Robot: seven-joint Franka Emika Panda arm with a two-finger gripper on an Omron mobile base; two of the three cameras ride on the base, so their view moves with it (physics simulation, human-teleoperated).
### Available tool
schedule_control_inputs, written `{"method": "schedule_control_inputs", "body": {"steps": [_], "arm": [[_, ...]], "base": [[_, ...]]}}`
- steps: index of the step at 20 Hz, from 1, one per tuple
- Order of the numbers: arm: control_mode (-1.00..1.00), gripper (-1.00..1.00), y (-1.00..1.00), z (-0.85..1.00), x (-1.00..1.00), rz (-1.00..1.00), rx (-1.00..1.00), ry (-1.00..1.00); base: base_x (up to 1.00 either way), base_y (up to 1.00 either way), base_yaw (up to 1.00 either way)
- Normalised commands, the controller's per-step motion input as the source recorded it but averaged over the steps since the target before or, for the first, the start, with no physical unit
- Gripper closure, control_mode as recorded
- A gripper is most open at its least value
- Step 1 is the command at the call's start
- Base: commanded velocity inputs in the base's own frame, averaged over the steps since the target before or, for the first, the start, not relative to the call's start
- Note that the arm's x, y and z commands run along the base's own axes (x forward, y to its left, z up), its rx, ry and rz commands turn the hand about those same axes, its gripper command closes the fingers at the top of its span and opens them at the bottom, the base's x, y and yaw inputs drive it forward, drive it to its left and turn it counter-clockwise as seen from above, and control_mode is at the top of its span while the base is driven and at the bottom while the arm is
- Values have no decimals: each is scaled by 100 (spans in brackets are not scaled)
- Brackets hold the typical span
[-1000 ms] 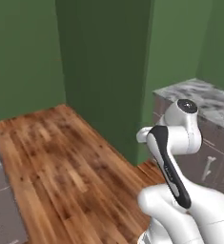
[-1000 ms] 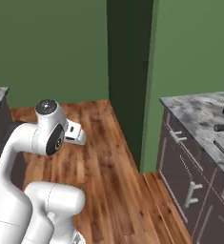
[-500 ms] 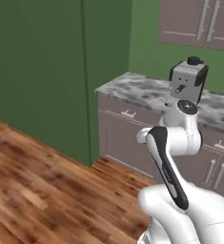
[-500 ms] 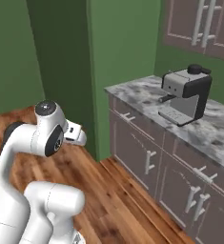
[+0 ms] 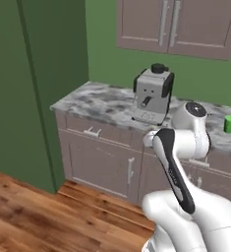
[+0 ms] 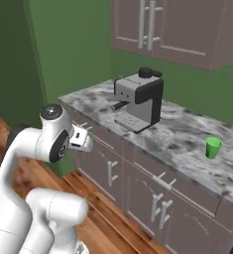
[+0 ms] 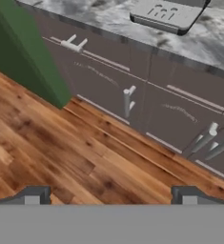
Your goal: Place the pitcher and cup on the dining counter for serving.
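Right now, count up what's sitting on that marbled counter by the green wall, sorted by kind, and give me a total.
Coffee machine: 1
Green cup: 1
Total: 2 things on the counter, going by both base views. The gripper is empty, fingers apart, facing the wood floor.

Marbled surface (image 5: 102,104) over grey cabinet fronts (image 5: 100,160). Coffee machine (image 5: 153,94) upright on it, centre. Green cup (image 5: 230,123) upright far right, well apart from machine. Upper cabinets (image 5: 176,27) above. Green wall left; wood floor (image 5: 43,219) below.
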Motion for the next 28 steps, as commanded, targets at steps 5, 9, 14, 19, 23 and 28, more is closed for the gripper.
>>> {"method": "schedule_control_inputs", "body": {"steps": [5,9,14,19,23,28], "arm": [[100,-100,0,0,0,0,0,0],[100,-100,0,0,0,0,0,0],[100,-100,0,0,0,0,0,0],[100,-100,0,0,0,0,0,0],[100,-100,0,0,0,0,0,0],[100,-100,0,0,0,0,0,0]], "base": [[0,-24,-6],[10,-39,-10],[31,-52,-45],[56,-51,-54],[69,-42,-49],[83,0,-33]]}}
